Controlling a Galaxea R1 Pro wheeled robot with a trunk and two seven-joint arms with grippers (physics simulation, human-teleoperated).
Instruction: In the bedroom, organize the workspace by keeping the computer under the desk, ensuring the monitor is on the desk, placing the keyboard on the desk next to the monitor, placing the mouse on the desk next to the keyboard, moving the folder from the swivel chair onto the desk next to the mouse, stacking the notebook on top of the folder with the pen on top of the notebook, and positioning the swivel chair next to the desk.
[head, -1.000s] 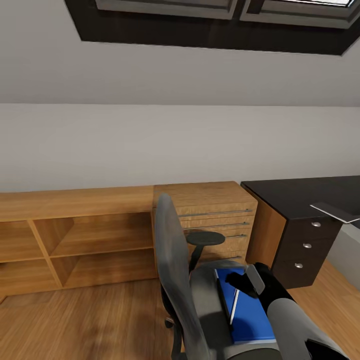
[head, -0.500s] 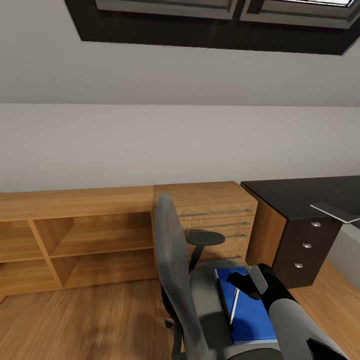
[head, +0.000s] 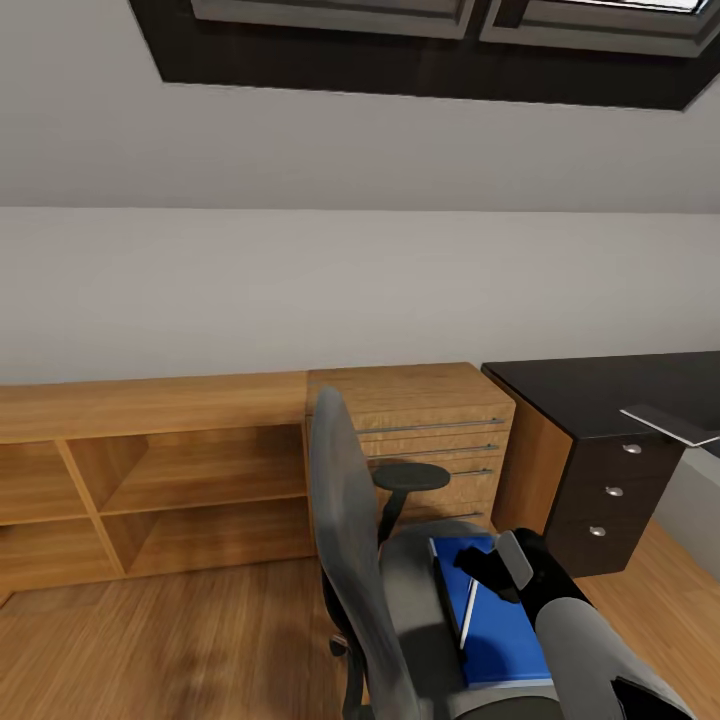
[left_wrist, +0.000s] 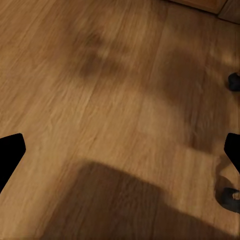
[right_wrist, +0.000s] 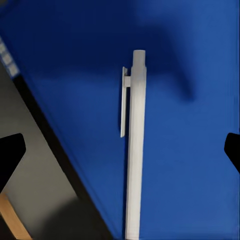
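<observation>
The right gripper (head: 492, 578) hangs just above the pen (head: 468, 610), which lies on the blue folder (head: 500, 640) on the chair (head: 370, 560) seat, near and left of the worktop (head: 610, 385). In the right wrist view its jaws stand wide, one dark tip at each side of the picture with the pen (right_wrist: 134, 145) between them, and nothing is held.

What could go wrong: the pen is slim and round on a smooth cover, so jaws that close off-centre may roll or flick it off the folder and onto the floor (head: 180, 640). A hard push downward could also turn the seat or roll the chair away on its casters, and the folder sits near the seat's right edge, so it might slide off.

The right wrist view shows the pen's clip and how it lines up between the jaws; the head view hides much of that behind the gripper, but shows the chair, the wooden shelving (head: 150, 480) and the drawers (head: 610, 490). The left wrist view shows the left gripper (left_wrist: 120, 160) wide open over bare floor, with chair casters (left_wrist: 233, 81) at the edge.
</observation>
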